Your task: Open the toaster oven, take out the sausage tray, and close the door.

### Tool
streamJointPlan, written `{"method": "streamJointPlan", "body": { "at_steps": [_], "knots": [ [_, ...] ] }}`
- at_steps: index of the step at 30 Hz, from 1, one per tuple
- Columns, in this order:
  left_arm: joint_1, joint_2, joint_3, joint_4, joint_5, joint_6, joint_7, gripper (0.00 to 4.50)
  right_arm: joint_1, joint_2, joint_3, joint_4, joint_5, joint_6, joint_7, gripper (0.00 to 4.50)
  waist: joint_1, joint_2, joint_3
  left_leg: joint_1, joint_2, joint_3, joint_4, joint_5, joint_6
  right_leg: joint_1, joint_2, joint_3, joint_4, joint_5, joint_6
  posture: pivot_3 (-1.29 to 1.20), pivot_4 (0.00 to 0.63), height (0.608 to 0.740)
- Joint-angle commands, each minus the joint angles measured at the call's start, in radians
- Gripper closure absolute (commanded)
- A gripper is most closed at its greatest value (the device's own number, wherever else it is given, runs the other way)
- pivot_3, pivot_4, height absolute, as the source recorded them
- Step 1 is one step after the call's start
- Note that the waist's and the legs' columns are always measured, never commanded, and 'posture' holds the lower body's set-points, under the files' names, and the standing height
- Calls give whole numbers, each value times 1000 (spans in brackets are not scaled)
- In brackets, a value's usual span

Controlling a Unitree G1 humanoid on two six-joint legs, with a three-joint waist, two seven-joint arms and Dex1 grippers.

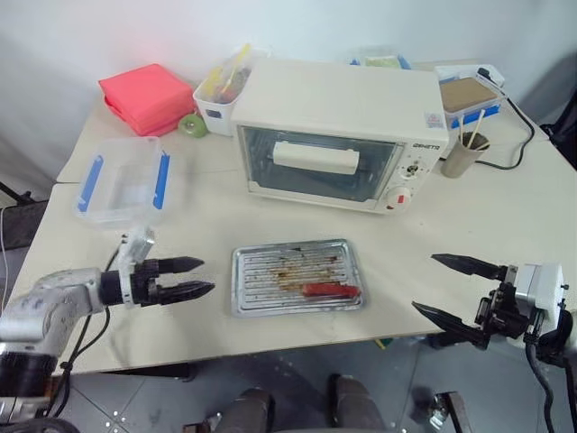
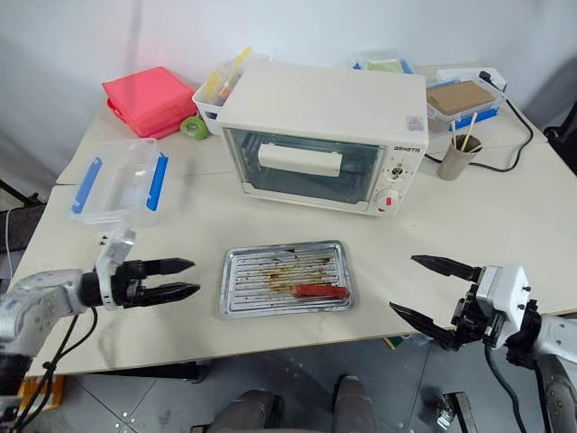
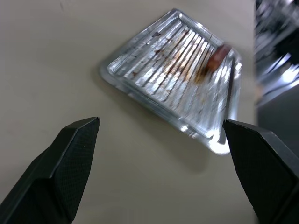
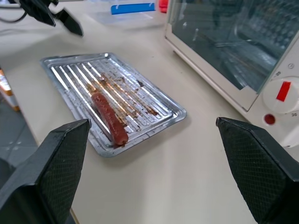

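The cream toaster oven (image 1: 343, 99) stands at the back middle of the table. Its glass door (image 1: 270, 176) looks shut, the bar handle (image 1: 315, 158) lying across the glass. In front of it the silver sausage tray (image 1: 270, 271) lies flat on the table, grease-streaked, with one red sausage (image 1: 326, 290) near its right front corner. My left gripper (image 1: 207, 275) hovers just left of the tray, open and holding nothing, fingers pointing at it. At the table's front right edge my right gripper (image 1: 424, 281) is open and holding nothing, apart from the tray and aimed toward it.
A clear plastic box with blue clips (image 1: 126, 180) sits back left, a red box (image 1: 149, 97) and a white bin (image 1: 221, 99) behind it. A paper cup with sticks (image 1: 464, 155) and a brown-lidded container (image 1: 469, 95) stand right of the oven, beside a black cable (image 1: 521, 135).
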Motion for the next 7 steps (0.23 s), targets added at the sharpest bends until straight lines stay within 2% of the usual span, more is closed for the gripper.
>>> {"method": "streamJointPlan", "body": {
  "at_steps": [1,7],
  "knots": [
    [47,-9,49,6,79,-232,-67,27,-34,-33,36,-9,39,25,58,0,0,0,0,0,0,0,0,0,1,1,0,0,0,0,0,0,150,740],
    [107,-65,86,63,111,-327,-41,27,-93,-28,97,18,9,1,94,0,0,0,0,0,0,1,0,-2,3,1,0,-1,-1,0,1,0,150,740]
  ]
}}
